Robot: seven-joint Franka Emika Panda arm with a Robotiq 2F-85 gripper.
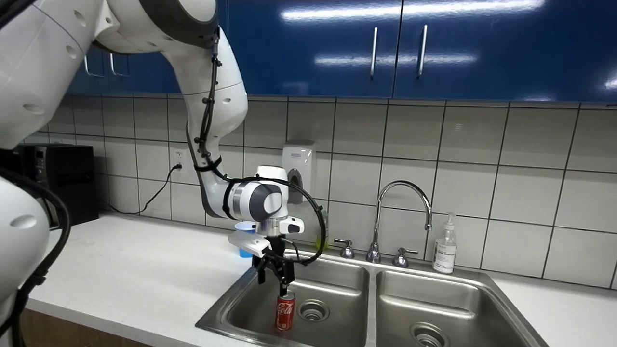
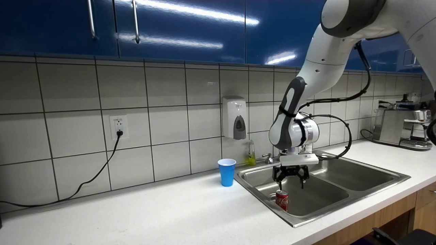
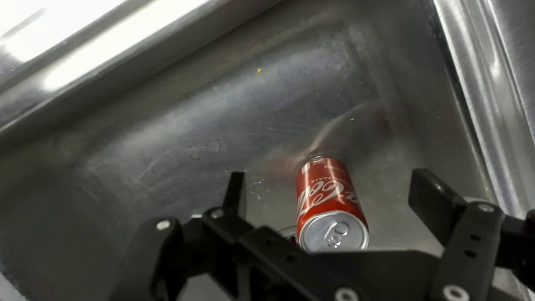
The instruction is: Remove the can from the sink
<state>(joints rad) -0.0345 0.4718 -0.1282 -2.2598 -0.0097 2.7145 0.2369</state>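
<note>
In an exterior view the camera stands before and above the sink, turned slightly left, near enough to crop its front. In an exterior view the camera stands left of the sink, farther off, facing the wall slantwise rightward. Both share sink, wall, cabinets and arm. The wrist view looks down from close above the sink into a bowl both show.

White cabled arm, black hand

Can in sink nr drain, pincer abv; cup on cntr.
</note>
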